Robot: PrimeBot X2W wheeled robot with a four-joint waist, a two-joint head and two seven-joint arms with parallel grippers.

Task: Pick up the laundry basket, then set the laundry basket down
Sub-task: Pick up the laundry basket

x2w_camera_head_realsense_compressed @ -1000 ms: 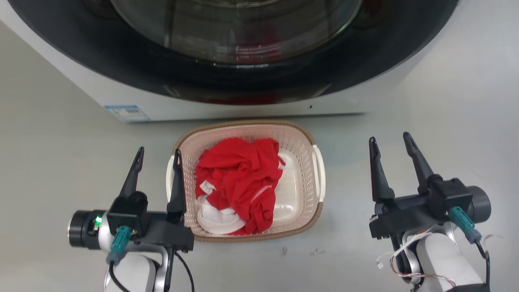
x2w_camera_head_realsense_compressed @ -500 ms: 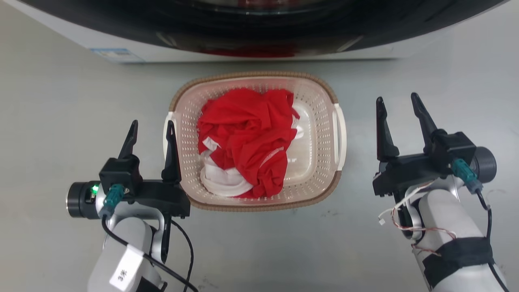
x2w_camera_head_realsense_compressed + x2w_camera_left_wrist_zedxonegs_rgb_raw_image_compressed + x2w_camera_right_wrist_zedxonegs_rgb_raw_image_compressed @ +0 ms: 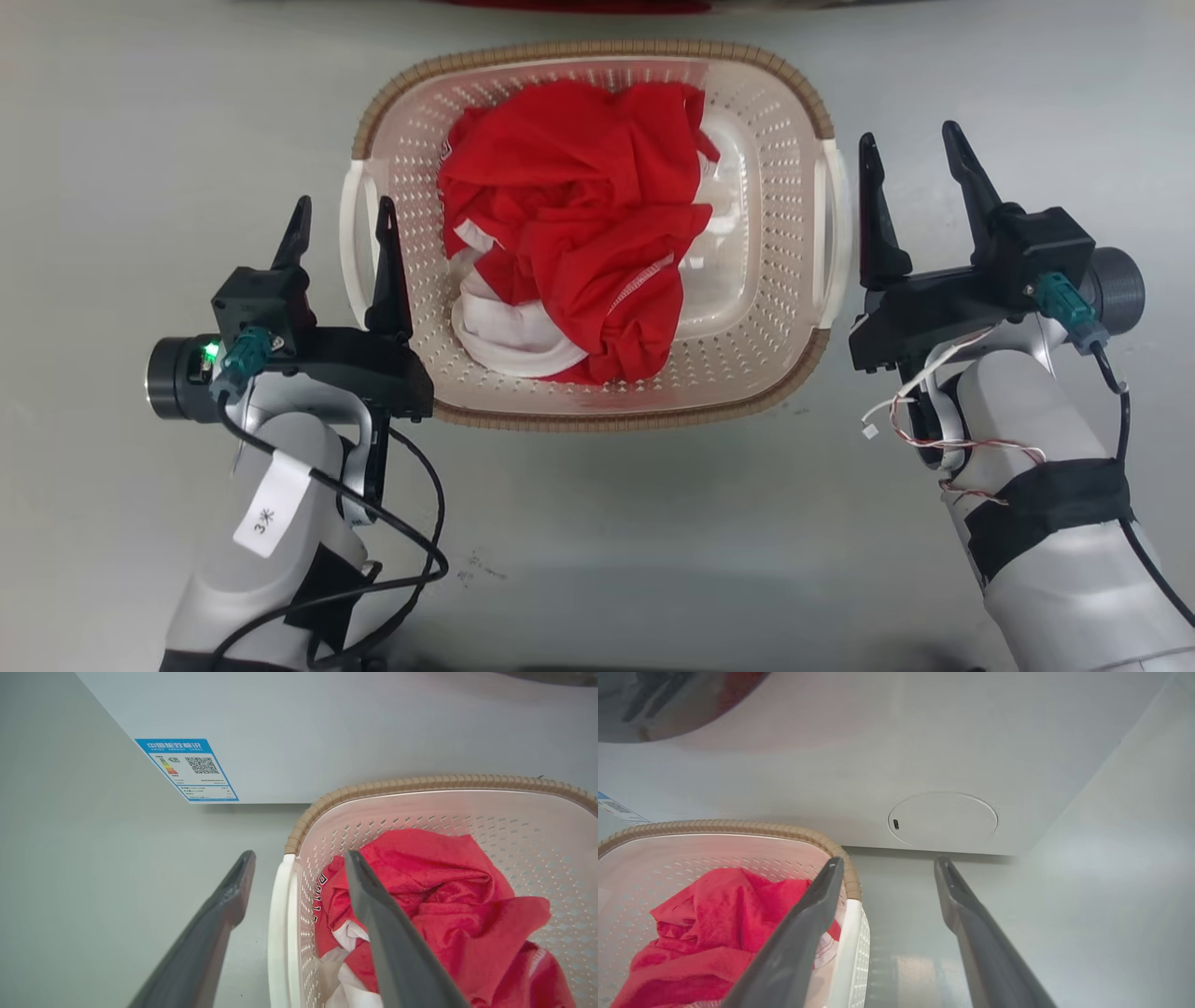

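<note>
Floor: plain grey floor [image 3: 597, 541] in front of a white washing machine front [image 3: 327, 718].
Basket: the beige-pink perforated plastic laundry basket [image 3: 766, 308] with a brown woven-look rim stands on that floor between the two arms. It holds a crumpled red garment [image 3: 579, 215] lying over something white.
Change: the head camera has dipped, so the machine has slid off the top edge and the basket looms larger. The right gripper [image 3: 909, 133], well apart a second ago, has drawn in beside the white right handle [image 3: 834, 224].
Left jaws: the left gripper [image 3: 344, 203] is spread, straddling the white left handle [image 3: 350, 233].
Right jaws: spread; I cannot tell whether the inner finger sits inside or outside its handle.
Meaning: a two-handed lift looks close, but nothing is gripped yet.
Heading: upright, mouth up; the long axis runs across the robot, left to right, with a handle at each end.
</note>
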